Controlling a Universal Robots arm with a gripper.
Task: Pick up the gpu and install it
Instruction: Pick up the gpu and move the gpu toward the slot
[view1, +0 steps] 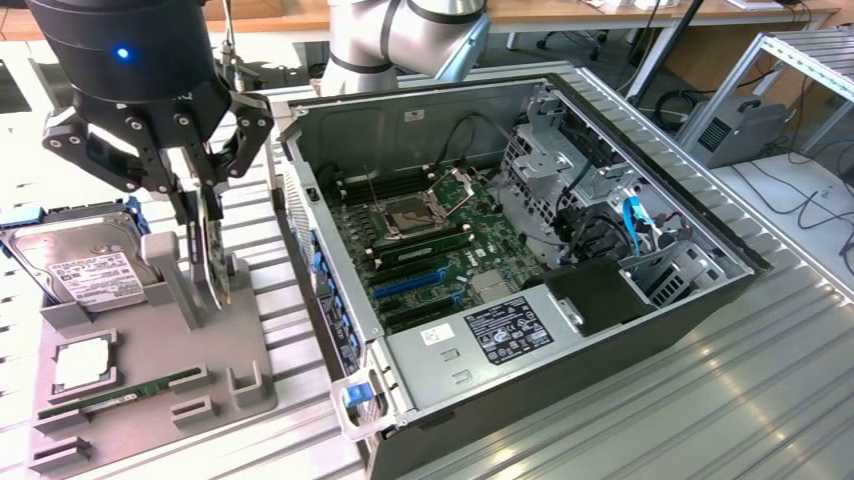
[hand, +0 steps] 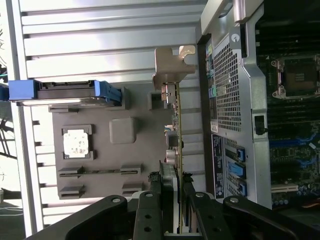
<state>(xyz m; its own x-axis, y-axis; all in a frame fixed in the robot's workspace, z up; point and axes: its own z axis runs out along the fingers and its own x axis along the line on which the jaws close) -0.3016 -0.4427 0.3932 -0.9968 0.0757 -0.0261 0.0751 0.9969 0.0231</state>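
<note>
**GPU gripped on edge at the parts tray, beside the open case**

The gpu (view1: 207, 265) (hand: 176, 130), a thin dark expansion card with a silver metal bracket at one end, is seen standing on edge over the grey moulded parts tray (view1: 147, 340) (hand: 140, 150). In the wrist view it is seen edge-on, bracket end farthest from the camera. Whether its lower edge is seated in the tray's slot or raised just clear cannot be told.

The black gripper (view1: 198, 210) (hand: 172, 182) is positioned directly above the card. Its fingers are clamped on the card, one pressed against each flat face near the upper edge.

On the same tray, toward the exterior view's left, a boxy silver hard drive with a white label (view1: 83, 268) (hand: 65, 90) is held in blue side rails. Nearer the camera, a square silver processor chip (view1: 83, 365) (hand: 76, 142) is seated in a recess, and a slim green memory stick (view1: 120, 393) is laid in a slot just beside it.

To the exterior view's right of the tray, a black-and-grey computer case (view1: 400, 130) (hand: 232, 75) is laid on its side with the panel off. A green motherboard (view1: 454, 250) is exposed inside, with blue expansion slots (view1: 407, 285) near its lower part.

Tray and case are both set on a ribbed aluminium table (view1: 667, 400) (hand: 100, 40).
</note>
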